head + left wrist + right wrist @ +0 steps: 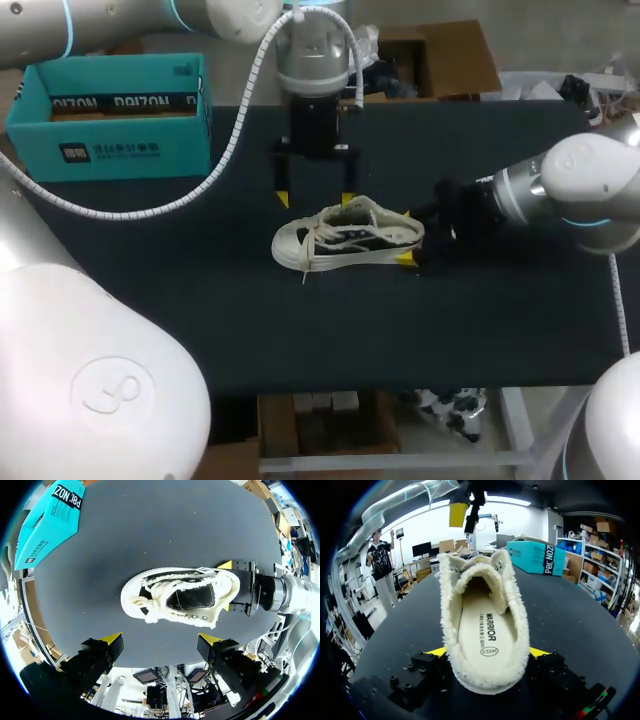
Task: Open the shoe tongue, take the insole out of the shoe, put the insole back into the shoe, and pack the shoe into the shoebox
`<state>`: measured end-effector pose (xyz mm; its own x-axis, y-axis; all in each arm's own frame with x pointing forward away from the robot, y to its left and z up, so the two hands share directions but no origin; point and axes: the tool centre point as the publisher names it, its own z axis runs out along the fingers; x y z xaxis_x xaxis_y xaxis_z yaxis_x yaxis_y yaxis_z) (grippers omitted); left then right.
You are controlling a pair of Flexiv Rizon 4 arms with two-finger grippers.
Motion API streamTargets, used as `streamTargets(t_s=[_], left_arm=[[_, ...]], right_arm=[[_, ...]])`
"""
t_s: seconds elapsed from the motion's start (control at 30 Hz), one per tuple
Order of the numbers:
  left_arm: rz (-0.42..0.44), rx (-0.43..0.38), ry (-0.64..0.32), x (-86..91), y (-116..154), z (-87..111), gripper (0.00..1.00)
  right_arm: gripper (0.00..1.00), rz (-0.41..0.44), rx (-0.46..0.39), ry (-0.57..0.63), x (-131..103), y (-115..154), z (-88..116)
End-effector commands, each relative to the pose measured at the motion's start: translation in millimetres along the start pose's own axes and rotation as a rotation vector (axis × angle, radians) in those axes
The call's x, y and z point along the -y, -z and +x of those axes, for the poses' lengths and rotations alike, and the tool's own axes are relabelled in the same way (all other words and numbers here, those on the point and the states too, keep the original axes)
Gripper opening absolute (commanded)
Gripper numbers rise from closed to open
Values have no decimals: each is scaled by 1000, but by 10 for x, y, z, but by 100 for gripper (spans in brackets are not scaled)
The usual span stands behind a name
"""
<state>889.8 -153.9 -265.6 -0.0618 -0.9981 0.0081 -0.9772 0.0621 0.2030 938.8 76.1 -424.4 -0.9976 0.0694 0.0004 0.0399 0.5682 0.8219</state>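
A cream fleece-lined shoe [345, 238] lies on its sole mid-table, toe toward my left side. Its insole [482, 630] lies inside, seen through the collar. My right gripper [408, 236] is at table level at the heel. Its yellow fingertips [540, 652] flank the heel on both sides, open and close to the fleece. My left gripper [315, 198] hangs open just behind and above the shoe [180, 597], pointing down with nothing between its fingers. The teal shoebox [110, 115] stands open at the back left corner.
The black table top [200, 300] stretches bare in front of the shoe and to its left. A white corrugated hose [200, 190] from my left arm droops across the table between the box and the shoe.
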Motion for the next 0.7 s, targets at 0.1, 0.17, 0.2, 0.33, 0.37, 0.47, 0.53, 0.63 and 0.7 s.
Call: streamTargets(t_s=[0.1, 0.17, 0.2, 0.33, 0.37, 0.47, 0.53, 0.63, 0.7], left_arm=[[-64, 90, -11, 259, -47, 348, 100], [-81, 115, -6, 306, -99, 441, 100], [-89, 125, -5, 331, -121, 480, 100], [-109, 174, 33, 411, -301, 603, 96], [-113, 180, 38, 430, -334, 627, 93], [-147, 191, 43, 469, -401, 673, 91], [-168, 194, 46, 486, -423, 691, 91], [-187, 213, 47, 481, -449, 715, 86], [-196, 225, 55, 477, -458, 722, 81]], right_arm=[[0, -7, -11, 10, 32, -40, -44], [0, -7, -11, 10, 32, -40, -44], [0, -7, -11, 10, 32, -40, -44], [0, -7, -11, 10, 32, -40, -44], [0, -7, -11, 10, 32, -40, -44], [0, -7, -11, 10, 32, -40, -44], [0, -7, -11, 10, 32, -40, -44], [0, -7, -11, 10, 32, -40, -44], [0, -7, -11, 10, 32, -40, -44]])
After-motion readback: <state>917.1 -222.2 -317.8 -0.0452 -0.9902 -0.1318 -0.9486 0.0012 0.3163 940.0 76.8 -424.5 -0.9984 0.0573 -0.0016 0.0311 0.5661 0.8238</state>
